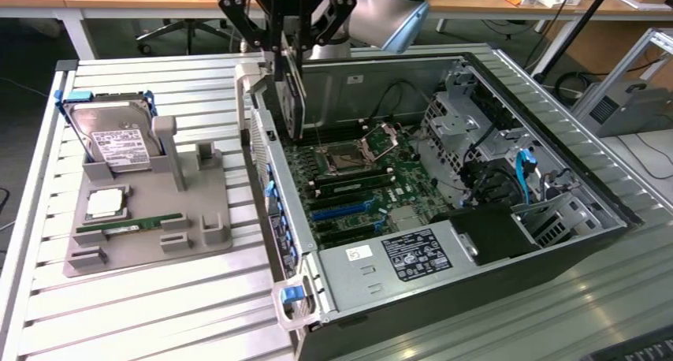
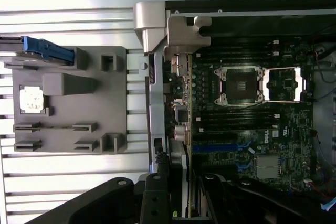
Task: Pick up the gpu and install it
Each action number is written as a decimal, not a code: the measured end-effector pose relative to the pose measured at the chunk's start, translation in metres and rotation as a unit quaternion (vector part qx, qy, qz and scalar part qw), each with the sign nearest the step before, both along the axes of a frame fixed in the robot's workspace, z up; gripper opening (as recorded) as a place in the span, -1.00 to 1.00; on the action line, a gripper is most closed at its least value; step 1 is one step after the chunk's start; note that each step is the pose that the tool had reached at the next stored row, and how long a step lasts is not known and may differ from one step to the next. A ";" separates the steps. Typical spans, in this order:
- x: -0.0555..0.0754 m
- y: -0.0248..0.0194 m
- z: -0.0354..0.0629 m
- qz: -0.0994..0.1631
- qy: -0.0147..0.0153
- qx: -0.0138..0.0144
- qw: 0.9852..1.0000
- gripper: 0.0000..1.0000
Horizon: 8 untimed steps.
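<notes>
The gpu [image 1: 286,101] hangs upright, pinched by the claw [image 1: 286,57], over the open case [image 1: 442,314] holding the motherboard [image 1: 352,195].

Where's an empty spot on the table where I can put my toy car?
The slatted table is bare between the grey tray and the exterior view's bottom edge, and in the strip behind the hard drive. Crowded: the tray's slots, the open computer case, and above its edge, where the gripper holds the gpu.
</notes>
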State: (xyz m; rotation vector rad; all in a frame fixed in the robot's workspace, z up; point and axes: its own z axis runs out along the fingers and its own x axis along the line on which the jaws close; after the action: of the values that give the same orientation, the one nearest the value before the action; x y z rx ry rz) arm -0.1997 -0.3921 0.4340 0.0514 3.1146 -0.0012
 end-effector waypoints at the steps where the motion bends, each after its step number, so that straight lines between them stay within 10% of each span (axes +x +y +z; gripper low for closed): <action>1: 0.001 -0.0001 -0.0001 0.000 0.000 0.000 1.000 -0.47; 8: 0.002 -0.0003 -0.0005 0.000 0.000 0.000 1.000 -0.47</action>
State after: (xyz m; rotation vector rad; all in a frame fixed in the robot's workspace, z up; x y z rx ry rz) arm -0.1975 -0.3924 0.4335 0.0514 3.1146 -0.0013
